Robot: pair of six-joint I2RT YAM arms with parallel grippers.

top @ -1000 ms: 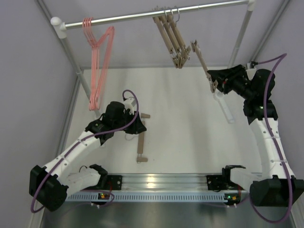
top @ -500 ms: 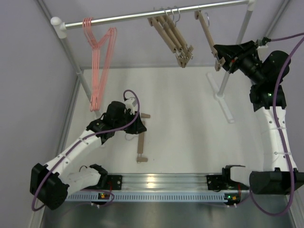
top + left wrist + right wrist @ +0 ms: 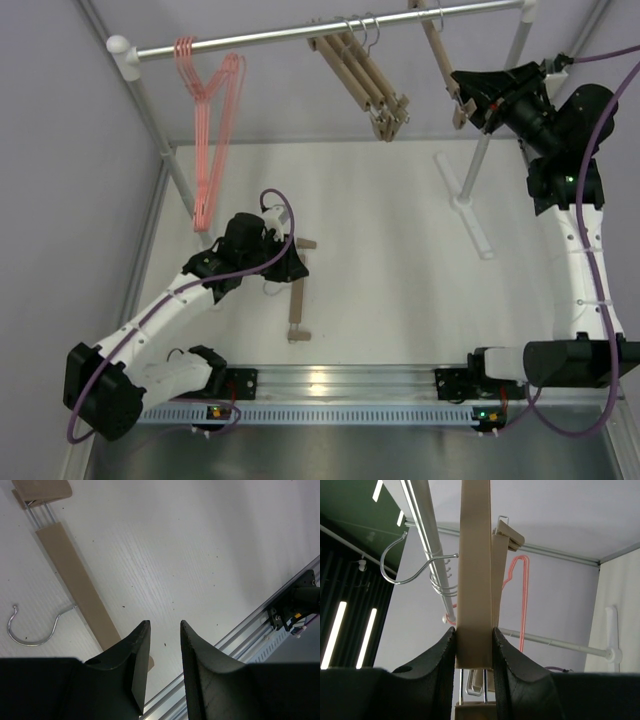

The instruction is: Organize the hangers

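Observation:
Several pink wire hangers point(image 3: 205, 130) hang at the left of the silver rail point(image 3: 270, 35). Three tan wooden bar hangers point(image 3: 365, 85) hang near the rail's middle. My right gripper point(image 3: 462, 97) is shut on another wooden hanger point(image 3: 438, 50) and holds it up at the rail's right part. In the right wrist view, my right gripper point(image 3: 474, 635) clamps the hanger's bar point(image 3: 475, 570), and its silver hook point(image 3: 402, 562) is beside the rail point(image 3: 422, 525). One more wooden hanger point(image 3: 297, 300) lies on the table. My left gripper point(image 3: 293, 268) hovers open just above it. In the left wrist view, my left gripper point(image 3: 164, 625) is empty and that hanger point(image 3: 75, 585) lies to its left.
White posts point(image 3: 150, 120) carry the rail at both ends; the right post point(image 3: 490, 130) stands on a white foot point(image 3: 470, 215) on the table. A metal track point(image 3: 340, 385) runs along the near edge. Grey walls close in on both sides.
My right arm has lifted the wooden hanger from low near the right post up to the rail. The left arm has not moved.

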